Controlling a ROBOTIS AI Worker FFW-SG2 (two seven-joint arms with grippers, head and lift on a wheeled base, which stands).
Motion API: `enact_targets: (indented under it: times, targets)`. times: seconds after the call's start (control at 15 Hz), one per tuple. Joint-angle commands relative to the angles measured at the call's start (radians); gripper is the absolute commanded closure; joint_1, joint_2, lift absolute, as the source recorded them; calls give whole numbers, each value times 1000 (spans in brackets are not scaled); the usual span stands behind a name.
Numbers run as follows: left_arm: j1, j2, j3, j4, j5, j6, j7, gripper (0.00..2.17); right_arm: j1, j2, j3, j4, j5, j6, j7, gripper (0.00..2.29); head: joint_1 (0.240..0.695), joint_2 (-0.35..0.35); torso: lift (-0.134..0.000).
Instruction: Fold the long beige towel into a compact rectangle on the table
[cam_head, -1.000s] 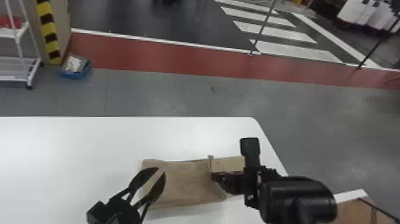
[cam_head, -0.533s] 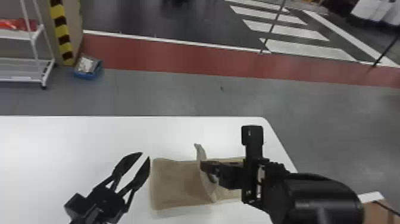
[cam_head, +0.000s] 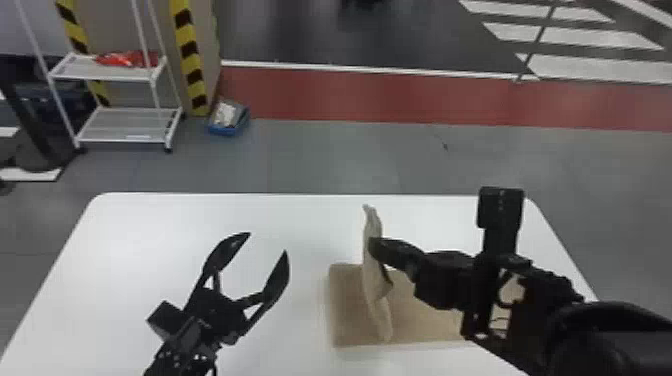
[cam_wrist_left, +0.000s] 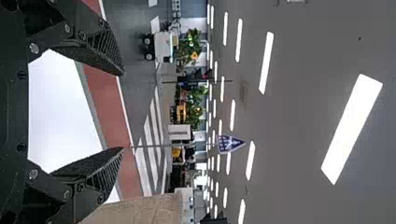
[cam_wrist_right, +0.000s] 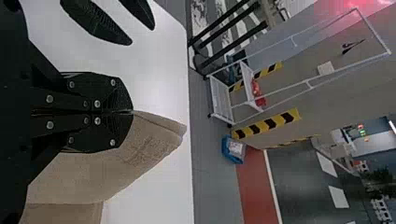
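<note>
The beige towel (cam_head: 345, 305) lies on the white table right of centre in the head view, one part raised as an upright flap. My right gripper (cam_head: 377, 250) holds that flap from its right side. In the right wrist view the gripper (cam_wrist_right: 132, 112) is shut on the edge of the towel (cam_wrist_right: 149, 142). My left gripper (cam_head: 269, 245) stands open to the left of the towel, touching nothing. Its fingers are spread around empty space in the left wrist view, where the gripper (cam_wrist_left: 123, 112) is seen against the room and the towel (cam_wrist_left: 140, 210) appears beyond one finger.
The white table (cam_head: 125, 250) extends left of the towel, with its far edge beyond both grippers. On the floor behind stand a white shelf cart (cam_head: 125, 125) and a blue box (cam_head: 227, 120).
The left gripper has drawn back leftward from the towel. The flap held by the right gripper has risen from the towel and stands higher. The head view has also shifted leftward.
</note>
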Motion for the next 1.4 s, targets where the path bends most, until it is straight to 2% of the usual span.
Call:
enact_targets:
  times: [0.0,0.13,0.33,0.47,0.6,1.13,1.33]
  targets:
    - [0,7,54,12,21,-8,23,66,-12,1,66,5,-40,-67,-33,1153,695,-40,0]
    - [-1,11,104,25,32,-30,35,76,-27,1,151,14,-72,-146,-74,1153,695,25,0]
    - [-3,44,116,32,70,-42,35,83,-55,1,289,14,-63,-220,-147,1170,695,146,0]
    - [-6,53,116,45,89,-54,35,83,-58,1,349,10,-60,-244,-185,1170,695,198,0]
    - [-6,56,116,46,101,-60,32,83,-59,1,379,-7,-70,-244,-197,1170,695,253,0]
    - [-4,59,116,58,107,-76,21,83,-102,1,482,-28,-72,-297,-254,1170,695,319,0]
    - [0,59,113,74,109,-103,18,83,-84,1,471,-30,-40,-297,-260,1170,695,331,0]
